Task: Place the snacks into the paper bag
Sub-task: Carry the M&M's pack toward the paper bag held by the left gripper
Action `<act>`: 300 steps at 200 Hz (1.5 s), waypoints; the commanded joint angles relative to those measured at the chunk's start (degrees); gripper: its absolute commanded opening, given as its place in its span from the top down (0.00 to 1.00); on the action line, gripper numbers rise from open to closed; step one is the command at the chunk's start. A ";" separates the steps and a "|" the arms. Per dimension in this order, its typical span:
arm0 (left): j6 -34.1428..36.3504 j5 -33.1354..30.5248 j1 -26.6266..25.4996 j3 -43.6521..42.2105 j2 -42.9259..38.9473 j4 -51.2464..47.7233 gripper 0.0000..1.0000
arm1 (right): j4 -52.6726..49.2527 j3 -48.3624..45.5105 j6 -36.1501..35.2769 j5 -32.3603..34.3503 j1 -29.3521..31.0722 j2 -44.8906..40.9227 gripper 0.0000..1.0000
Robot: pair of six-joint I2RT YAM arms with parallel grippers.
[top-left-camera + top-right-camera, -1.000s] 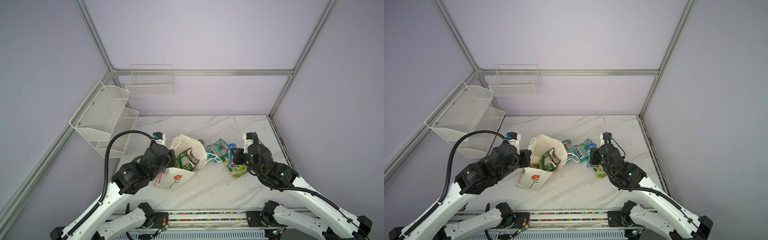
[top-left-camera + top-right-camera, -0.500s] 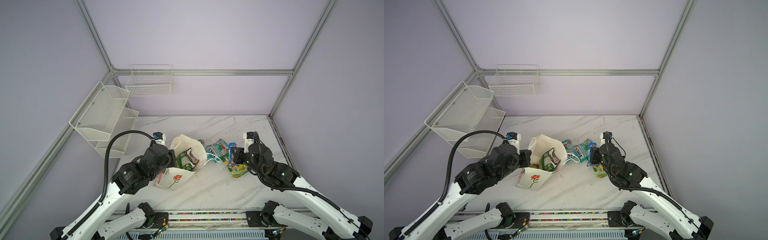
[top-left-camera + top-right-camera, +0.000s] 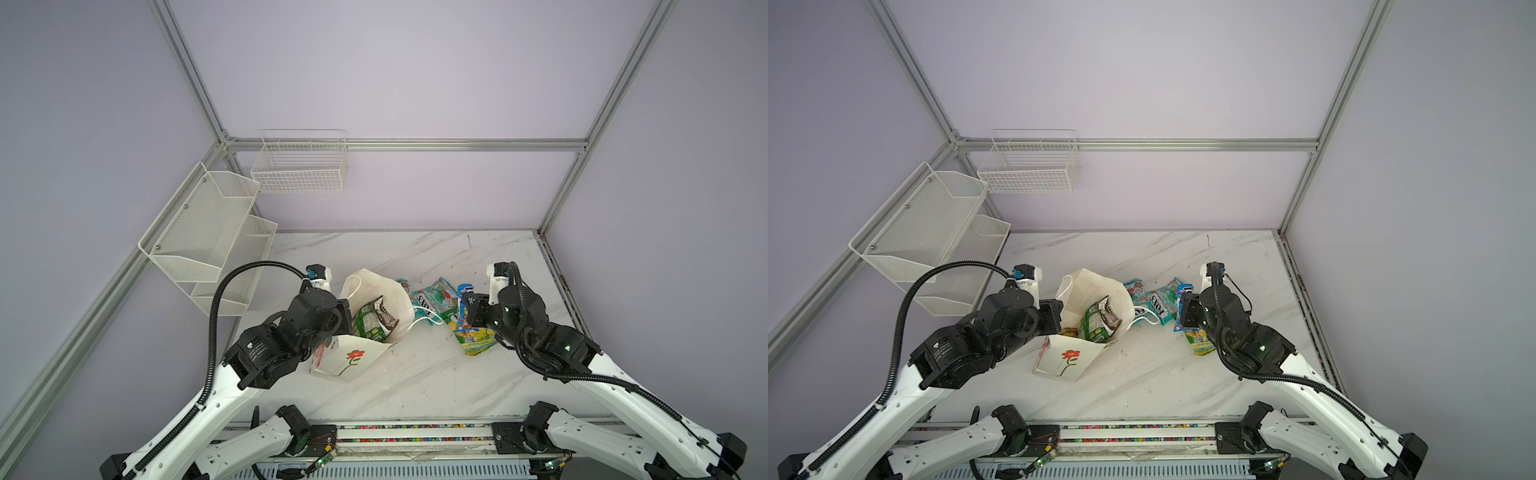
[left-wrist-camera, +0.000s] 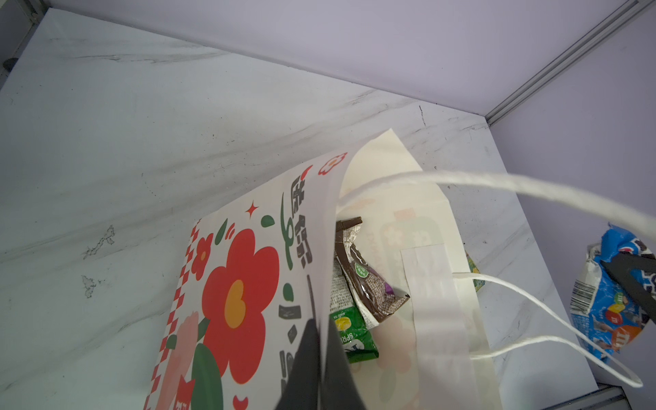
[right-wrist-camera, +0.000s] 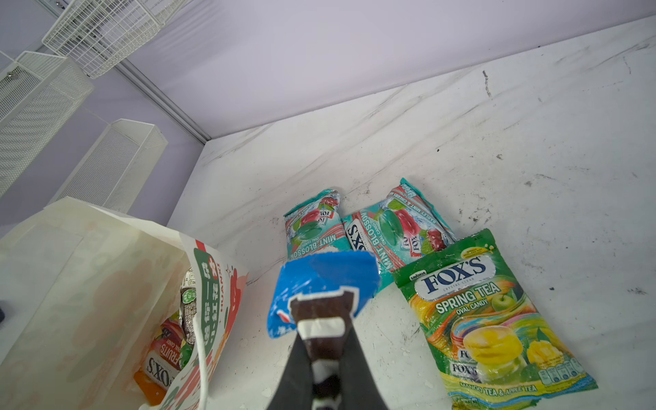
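The paper bag (image 3: 353,361) (image 4: 234,284) stands open at the table's middle, and my left gripper (image 4: 321,330) (image 3: 347,316) is shut on its near wall at the rim. Inside it lie a green pouch (image 4: 351,333), a dark brown bar (image 4: 369,287) and an orange pouch (image 5: 167,355). My right gripper (image 5: 323,332) (image 3: 467,311) is shut on the blue M&M's packet (image 5: 326,273) (image 3: 1185,289), held off the table to the right of the bag. Two teal pouches (image 5: 312,227) (image 5: 394,227) and a green Spring Tea pouch (image 5: 490,319) lie flat on the table.
One white cord handle (image 3: 428,320) trails from the bag toward the teal pouches. White wire baskets hang on the left wall (image 3: 208,237) and the back wall (image 3: 299,166). An aluminium frame post (image 3: 557,199) stands at the back right corner.
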 commanded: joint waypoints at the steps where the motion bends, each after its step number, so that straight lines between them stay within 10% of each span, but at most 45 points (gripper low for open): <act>1: -0.85 -1.82 -0.15 -1.02 -1.23 5.47 1.00 | 1.27 2.81 -1.22 1.02 -0.15 -0.95 0.87; 300: -1.88 -1.87 -0.14 -2.06 -1.34 5.30 1.00 | 16.77 9.36 0.38 -13.32 -0.16 10.70 0.90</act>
